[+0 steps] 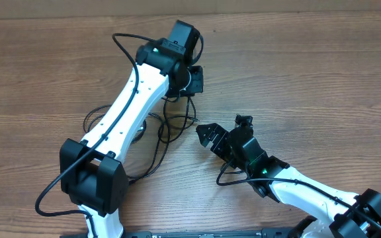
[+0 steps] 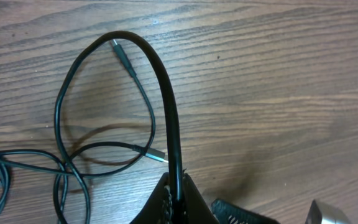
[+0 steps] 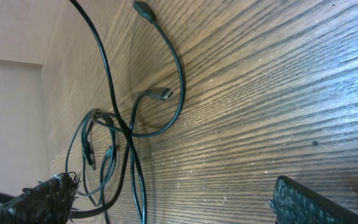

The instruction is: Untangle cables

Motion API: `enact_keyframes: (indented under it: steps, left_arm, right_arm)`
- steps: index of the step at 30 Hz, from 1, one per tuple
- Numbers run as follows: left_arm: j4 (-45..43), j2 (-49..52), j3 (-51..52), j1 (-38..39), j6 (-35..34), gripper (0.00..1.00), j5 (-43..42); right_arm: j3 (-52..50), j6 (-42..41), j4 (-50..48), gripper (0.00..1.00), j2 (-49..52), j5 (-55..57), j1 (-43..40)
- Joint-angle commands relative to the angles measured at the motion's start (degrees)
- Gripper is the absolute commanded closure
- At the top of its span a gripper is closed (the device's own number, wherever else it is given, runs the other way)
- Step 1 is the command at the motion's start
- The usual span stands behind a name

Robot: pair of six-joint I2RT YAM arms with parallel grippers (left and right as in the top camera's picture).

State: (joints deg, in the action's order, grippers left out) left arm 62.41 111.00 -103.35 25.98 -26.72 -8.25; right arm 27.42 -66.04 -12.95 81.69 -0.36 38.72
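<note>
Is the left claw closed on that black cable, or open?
Shut. The left wrist view shows the left gripper pinching a cable, which arcs up out of it toward the tangle.

**Left wrist view.** A black cable was pinched between the closed fingers of the left gripper and arched over the wooden table. One plug was seen beneath the arch, a second plug near the gripper. Crossed strands were gathered at lower left.
</note>
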Motion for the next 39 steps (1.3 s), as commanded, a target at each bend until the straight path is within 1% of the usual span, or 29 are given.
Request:
enact_keyframes:
  steps: [1, 4, 9, 18, 21, 23, 29, 32, 39]
  left_arm:
    - [0.79, -1.42, -1.7, -1.25, 3.28, 0.96, -2.36]
    - [0.79, -1.42, -1.92, -1.66, 3.63, 0.96, -2.78]
    - [0.57, -1.42, -3.17, -1.57, 5.14, 0.96, -7.1]
    - [0.63, -1.42, -4.87, -1.6, 5.14, 0.96, -7.28]
    - [1.68, -1.42, -5.99, -1.66, 7.52, 0.96, -7.3]
    - [3.04, -1.42, -7.72, -1.7, 8.81, 0.96, -7.23]
    - [5.18, -1.42, -12.72, -1.68, 8.79, 0.96, -7.23]
    - [6.51, -1.42, -14.62, -1.7, 8.76, 0.96, -7.02]
    - [9.97, -1.68, -17.2, -3.61, 8.7, 0.96, -2.32]
  right_arm:
    - [-0.02, -0.17, -0.48, 0.0, -0.68, 0.9, -0.13]
    - [-0.02, -0.2, -0.44, 0.0, -0.68, 0.66, -0.13]
    - [-0.02, -0.2, -0.63, 0.0, -0.68, -1.64, -0.13]
    - [-0.02, 0.11, -2.62, 0.0, -0.68, -3.85, -0.13]
    - [-0.02, 0.31, -2.62, 0.0, -0.68, -4.04, -0.13]
    - [-0.02, 0.57, -2.84, 0.0, -0.68, -5.14, -0.13]
    - [-0.02, 5.05, -5.29, 0.0, -0.68, -8.0, -0.2]
    - [-0.02, 5.03, -5.46, 0.0, -0.68, -8.31, -0.28]
    - [-0.02, 5.05, -5.46, 0.0, -0.68, -9.35, -0.98]
